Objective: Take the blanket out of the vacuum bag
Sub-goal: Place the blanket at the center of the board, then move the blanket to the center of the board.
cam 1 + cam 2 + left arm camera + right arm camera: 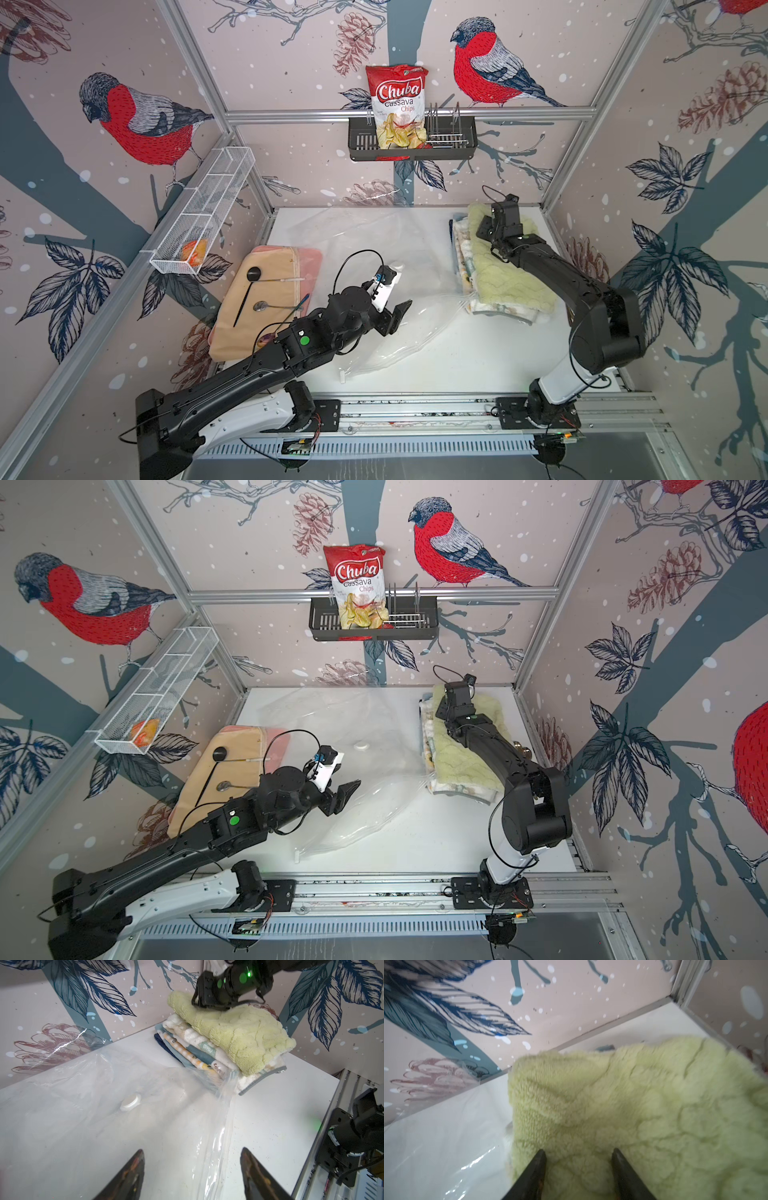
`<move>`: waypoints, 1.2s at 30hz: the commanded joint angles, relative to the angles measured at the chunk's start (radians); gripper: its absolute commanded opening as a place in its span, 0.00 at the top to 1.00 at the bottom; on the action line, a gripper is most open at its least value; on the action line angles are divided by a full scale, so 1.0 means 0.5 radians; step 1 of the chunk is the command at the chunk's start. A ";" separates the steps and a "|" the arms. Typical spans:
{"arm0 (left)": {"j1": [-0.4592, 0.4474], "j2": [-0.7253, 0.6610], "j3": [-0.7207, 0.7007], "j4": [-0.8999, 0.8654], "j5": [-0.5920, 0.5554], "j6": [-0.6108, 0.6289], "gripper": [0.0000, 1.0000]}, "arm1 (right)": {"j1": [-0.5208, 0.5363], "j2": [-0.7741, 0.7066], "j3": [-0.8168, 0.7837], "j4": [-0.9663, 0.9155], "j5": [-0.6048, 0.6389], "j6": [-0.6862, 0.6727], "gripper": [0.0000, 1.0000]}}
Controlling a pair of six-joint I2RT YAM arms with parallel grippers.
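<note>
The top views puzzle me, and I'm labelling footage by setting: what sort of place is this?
Probably a robot test booth dressed up as a home, not a real room: bird wallpaper panels sit in a metal frame, two arms are mounted on a rail at the table's front edge, and a chip bag stands as a prop.

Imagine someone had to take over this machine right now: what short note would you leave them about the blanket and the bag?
Left gripper: fingers open, holding nothing, above the vacuum bag.
Right gripper: fingers apart over the blanket, gripping nothing.
Blanket: folded stack, pale green side up, at the table's back right. One near corner looks to be still overlapped by the bag's open edge.
Bag: lies flat and looks empty, valve cap facing up.
Done: blanket practically out.
Left: probably pull the bag's edge clear of the blanket's corner and draw both arms back.
</note>
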 commanded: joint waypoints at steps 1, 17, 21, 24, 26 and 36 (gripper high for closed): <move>0.003 -0.048 -0.019 0.069 -0.185 -0.059 0.25 | -0.016 -0.041 -0.200 0.252 -0.028 0.060 0.49; 0.002 -0.331 0.209 -0.063 -0.803 -0.265 0.02 | -0.062 -0.743 -0.112 -0.025 -0.453 0.015 0.30; 0.002 -0.345 0.165 -0.094 -0.847 -0.339 0.02 | -0.076 -1.125 -0.453 -0.117 -0.211 0.147 0.23; 0.004 -0.367 0.080 -0.082 -0.806 -0.435 0.02 | -0.162 -1.344 -0.672 -0.301 -0.134 0.291 0.22; 0.002 -0.385 0.022 -0.056 -0.762 -0.485 0.02 | -0.133 -1.506 -0.898 -0.305 -0.154 0.376 0.22; 0.004 -0.374 -0.063 0.045 -0.757 -0.489 0.02 | -0.140 -1.234 -1.407 0.177 -0.179 0.519 0.25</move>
